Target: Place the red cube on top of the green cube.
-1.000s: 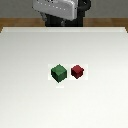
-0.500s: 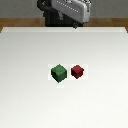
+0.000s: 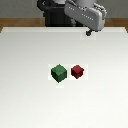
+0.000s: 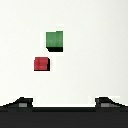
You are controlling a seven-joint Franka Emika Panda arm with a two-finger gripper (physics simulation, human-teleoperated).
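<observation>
Near the middle of the exterior frame, the green cube (image 3: pixel 58 73) sits on the white table (image 3: pixel 30 100) with the red cube (image 3: pixel 77 71) just beside it toward the exterior view's right, a narrow gap between them. At the upper right, the gripper (image 3: pixel 90 34) hangs above the table's far edge, well apart from both cubes. Its two fingertips (image 4: pixel 21 103) sit wide apart in the wrist view, holding nothing.

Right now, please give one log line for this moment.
stage: approach | pincer: open, empty, high above table | red cube: on table beside green cube, not stacked
</observation>
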